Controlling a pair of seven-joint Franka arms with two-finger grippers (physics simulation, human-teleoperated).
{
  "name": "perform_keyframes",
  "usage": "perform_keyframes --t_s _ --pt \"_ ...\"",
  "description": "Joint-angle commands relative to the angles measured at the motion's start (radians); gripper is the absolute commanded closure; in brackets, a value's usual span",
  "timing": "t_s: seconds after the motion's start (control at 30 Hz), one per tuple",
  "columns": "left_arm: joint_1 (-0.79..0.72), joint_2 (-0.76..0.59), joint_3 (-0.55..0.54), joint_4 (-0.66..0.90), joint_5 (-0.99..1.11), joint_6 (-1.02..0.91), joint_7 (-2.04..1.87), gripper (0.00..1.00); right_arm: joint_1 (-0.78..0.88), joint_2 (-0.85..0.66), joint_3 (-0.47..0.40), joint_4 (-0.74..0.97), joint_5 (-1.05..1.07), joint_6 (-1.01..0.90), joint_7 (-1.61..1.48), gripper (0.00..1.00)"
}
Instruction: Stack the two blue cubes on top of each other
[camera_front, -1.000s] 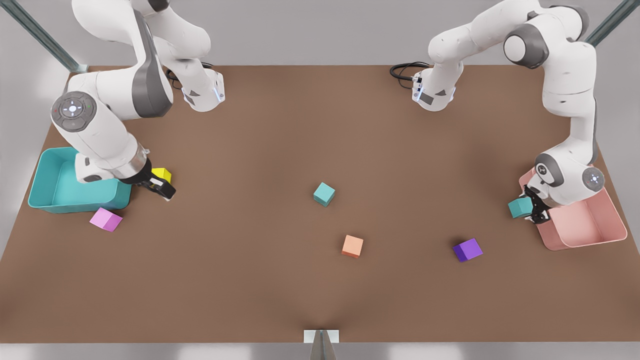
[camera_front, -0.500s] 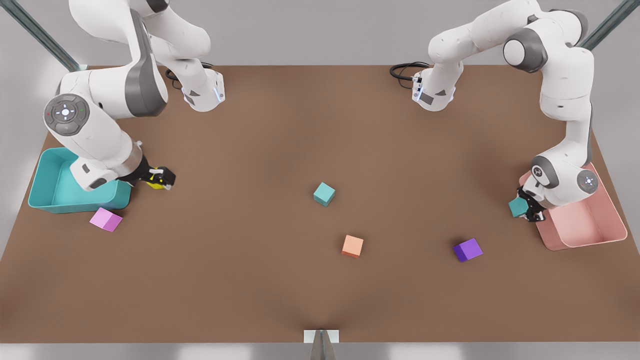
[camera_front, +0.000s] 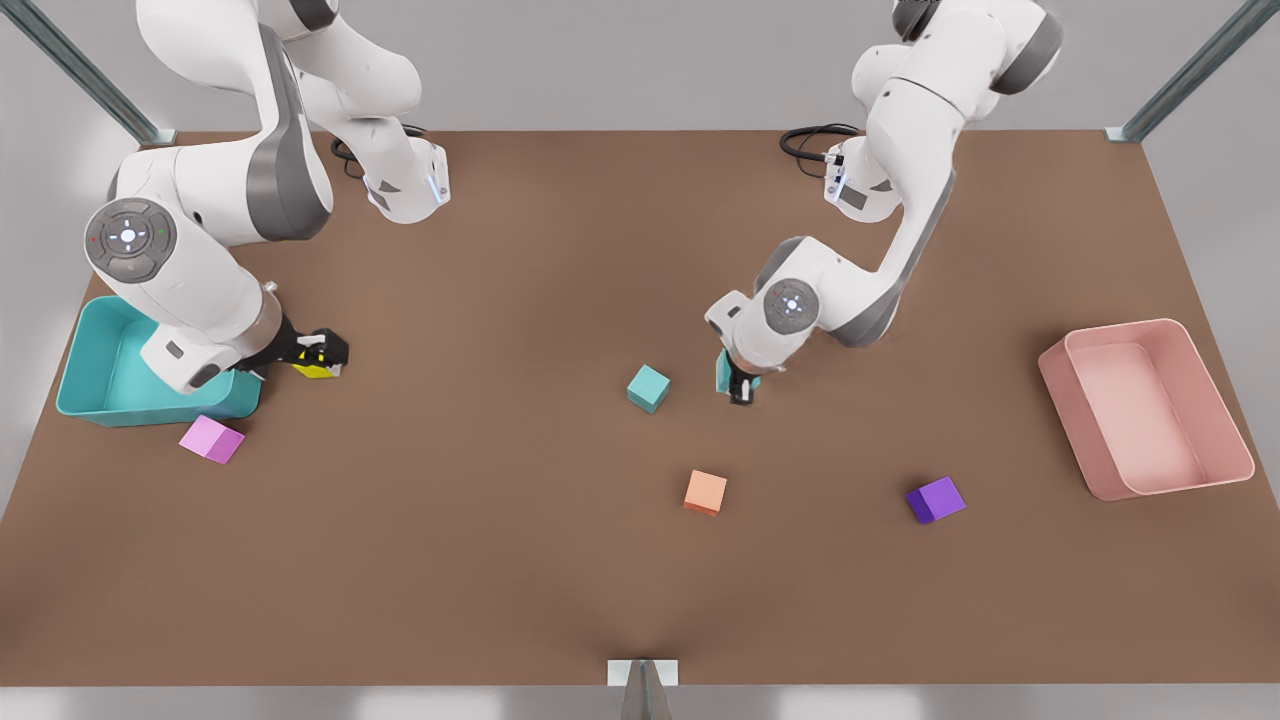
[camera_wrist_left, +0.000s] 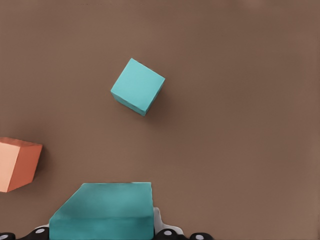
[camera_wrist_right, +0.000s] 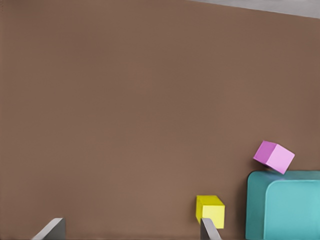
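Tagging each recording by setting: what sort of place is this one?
Most likely a simulated tabletop manipulation workspace, not a real room. A bare brown table framed by metal posts carries small coloured cubes, such as the orange cube, plus a teal bin and a pink bin, with two white arms mounted at its far edge.

1. My two arms (camera_front: 215, 190) are glossy white shells with dark grey bands at the joints.
2. Each wrist carries a round grey cap with a small lit dot.
3. Black cables (camera_front: 812, 140) coil at both bases.
4. The end pieces are black.
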Motion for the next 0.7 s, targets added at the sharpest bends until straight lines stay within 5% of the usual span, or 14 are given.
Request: perform_keyframes --t_s 0.0,0.1,0.67 --pt "-0.048 0.078 -0.012 0.084 0.031 -0.085 -1.531 0.67 -0.003 -0.002 0.0 0.001 0.003 -0.01 -0.123 0.0" --pt "-0.098 0.192 -0.012 0.252 0.034 -0.123 -1.619 0.67 -0.003 -0.002 0.0 0.001 0.0 -0.01 -0.123 0.0" --pt "-0.154 0.322 -0.012 0.316 0.079 -0.036 -1.659 0.64 -0.007 -0.002 -0.004 0.001 -0.006 -0.012 -0.128 0.0"
